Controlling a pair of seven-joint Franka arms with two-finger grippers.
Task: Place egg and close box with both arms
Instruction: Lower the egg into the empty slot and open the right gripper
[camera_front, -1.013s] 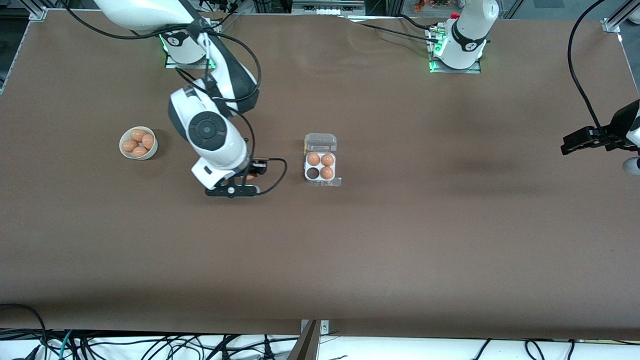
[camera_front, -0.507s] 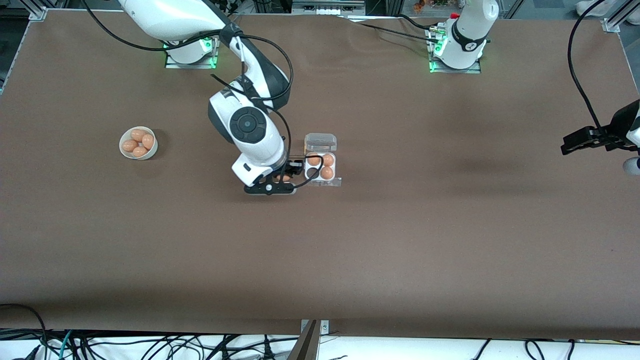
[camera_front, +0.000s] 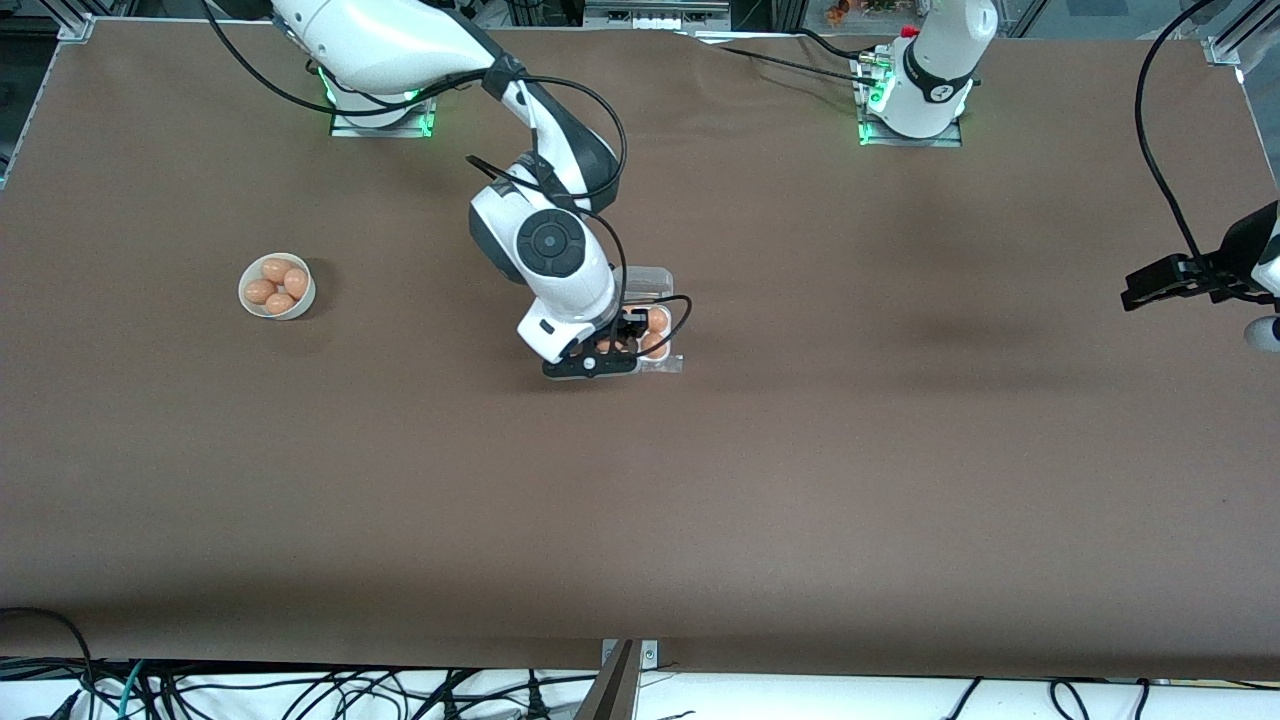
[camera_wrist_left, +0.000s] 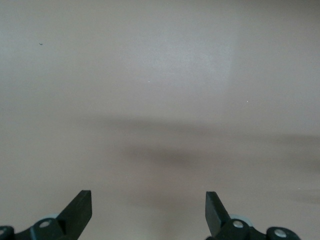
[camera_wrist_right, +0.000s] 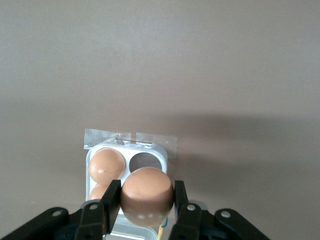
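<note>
Front view – right end effector: hangs over the box, hiding most of the tray; the arm comes from the base at the top edge of the desk.
Front view – box: sits near the middle of the desk, its clear lid hinged open toward the robots' edge.
Front view – bowl: round, white, holding brown eggs, well apart from the box toward the right arm's end.
Front view – left end effector: waits at the left arm's end of the desk, over its edge.
Left wrist view – left end effector: fingers spread wide over bare matte brown desk, nothing between them.
Right wrist view – right end effector: pinching an egg – smooth, rounded, tan shell.
Right wrist view – box: thin white moulded tray with round cups; one empty cell shows beside a seated egg, and a clear plastic flange runs along its rim.
Risk – misalignment: judging from the held egg's line, a drop off-centre could knock the seated egg or land on a cup's ridge and roll out.
Risk – light tray: I'd expect a sideways nudge to slide it – the plastic looks slick on the desk.
Risk – shell: a curved surface in narrow pads may slip if released too high.
</note>
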